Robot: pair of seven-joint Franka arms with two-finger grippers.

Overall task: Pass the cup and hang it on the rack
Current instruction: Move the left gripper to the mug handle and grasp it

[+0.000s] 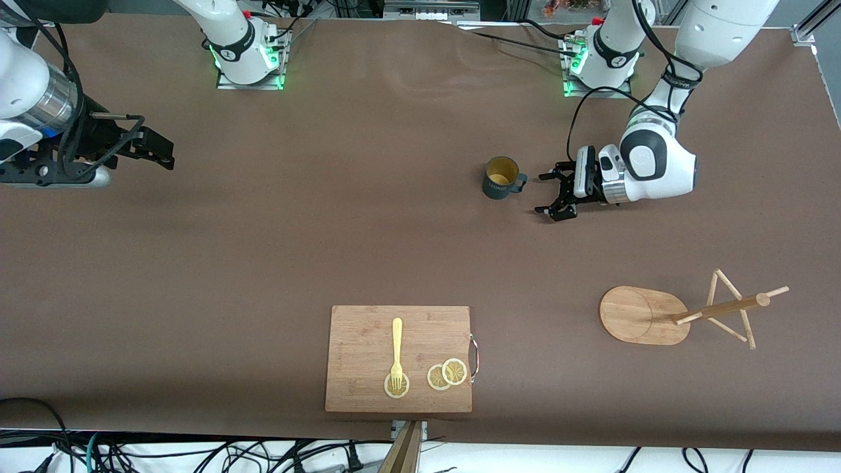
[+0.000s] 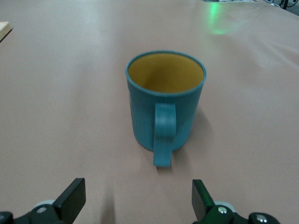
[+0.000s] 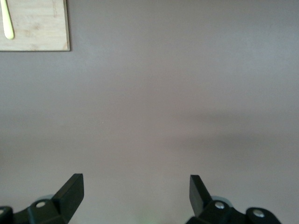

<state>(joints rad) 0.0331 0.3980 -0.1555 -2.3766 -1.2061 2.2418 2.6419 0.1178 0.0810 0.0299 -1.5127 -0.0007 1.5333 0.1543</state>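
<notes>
left tool (image 1: 550, 194) gapes wide, empty, level with the teal cup's (image 1: 499, 179) handle; closing off-centre could tip it. right tool (image 1: 158, 150) waits, spread, empty.

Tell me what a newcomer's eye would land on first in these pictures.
First, the teal cup standing upright on the brown table, its handle turned toward the open left gripper right beside it but not touching. Next, the wooden rack, nearer the front camera at the left arm's end, and the cutting board with a fork and lemon slices. The right gripper waits open at its own end of the table.
</notes>
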